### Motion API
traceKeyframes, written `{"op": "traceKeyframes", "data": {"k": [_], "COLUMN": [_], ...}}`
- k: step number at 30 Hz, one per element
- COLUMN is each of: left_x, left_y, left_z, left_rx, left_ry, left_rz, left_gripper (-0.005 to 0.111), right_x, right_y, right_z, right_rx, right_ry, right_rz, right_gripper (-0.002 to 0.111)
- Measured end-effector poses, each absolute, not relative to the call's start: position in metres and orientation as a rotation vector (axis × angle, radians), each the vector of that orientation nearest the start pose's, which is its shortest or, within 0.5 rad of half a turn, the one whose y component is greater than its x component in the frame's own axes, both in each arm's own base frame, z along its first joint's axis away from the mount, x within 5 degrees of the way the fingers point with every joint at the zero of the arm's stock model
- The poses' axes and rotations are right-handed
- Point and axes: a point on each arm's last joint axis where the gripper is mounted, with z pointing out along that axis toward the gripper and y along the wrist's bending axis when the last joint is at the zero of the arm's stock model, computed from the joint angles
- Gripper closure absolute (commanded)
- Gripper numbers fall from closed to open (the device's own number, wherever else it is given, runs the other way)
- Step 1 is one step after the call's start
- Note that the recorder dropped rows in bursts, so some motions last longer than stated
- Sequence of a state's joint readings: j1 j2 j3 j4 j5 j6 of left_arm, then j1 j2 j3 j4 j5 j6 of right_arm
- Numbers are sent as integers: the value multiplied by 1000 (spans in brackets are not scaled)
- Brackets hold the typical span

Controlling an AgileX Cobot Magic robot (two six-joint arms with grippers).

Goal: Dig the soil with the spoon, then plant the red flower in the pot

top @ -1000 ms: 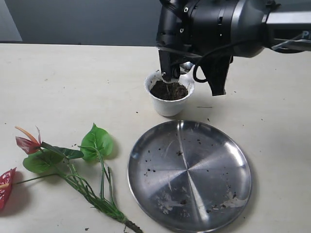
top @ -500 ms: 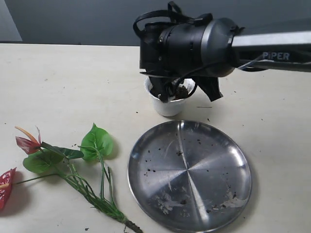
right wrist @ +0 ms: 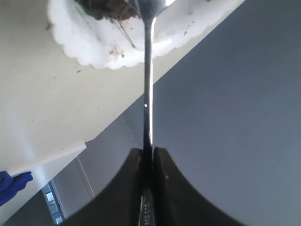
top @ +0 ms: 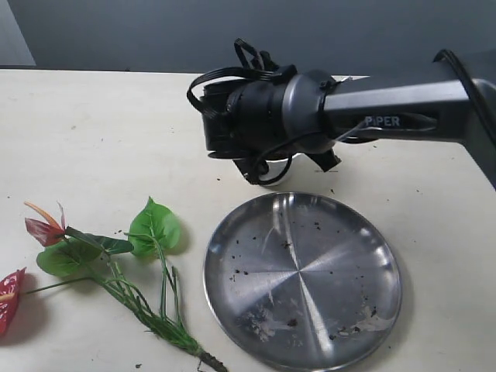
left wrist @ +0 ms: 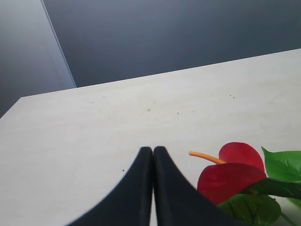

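Right arm [top: 263, 124] swung lower, now hiding pot [right wrist: 94, 42], wrist-only: fingers [right wrist: 162, 188] pinching spoon [right wrist: 147, 94], left fingers [left wrist: 136, 188] together, empty.

Grey right arm [top: 403, 101], "PIPER" lettering, black wrist, looped black cables

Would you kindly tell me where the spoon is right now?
The spoon is clamped by its handle in the right gripper, its bowl reaching into the soil at the white pot. In the exterior view the right arm hides it.
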State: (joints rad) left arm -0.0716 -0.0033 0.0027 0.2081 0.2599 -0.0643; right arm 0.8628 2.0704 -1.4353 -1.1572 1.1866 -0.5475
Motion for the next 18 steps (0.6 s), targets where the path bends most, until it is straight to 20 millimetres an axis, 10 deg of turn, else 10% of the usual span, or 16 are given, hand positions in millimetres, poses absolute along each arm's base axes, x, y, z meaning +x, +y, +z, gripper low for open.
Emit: {"op": "traceKeyframes", "data": {"k": [11, 18], "left_x": [55, 55], "left_y": [1, 1], "left_z": [189, 189], "left_rx": [142, 142], "left_ry": [1732, 1732], "left_rz": [94, 94], "left_gripper": [105, 105], "right_x": [336, 325], "right_y": [248, 228], "right_z": [225, 241], "right_rx": [-1961, -1740], "right_ry": [1588, 2032], "right_rz": [-1589, -1211], "right_gripper": [109, 109]}}
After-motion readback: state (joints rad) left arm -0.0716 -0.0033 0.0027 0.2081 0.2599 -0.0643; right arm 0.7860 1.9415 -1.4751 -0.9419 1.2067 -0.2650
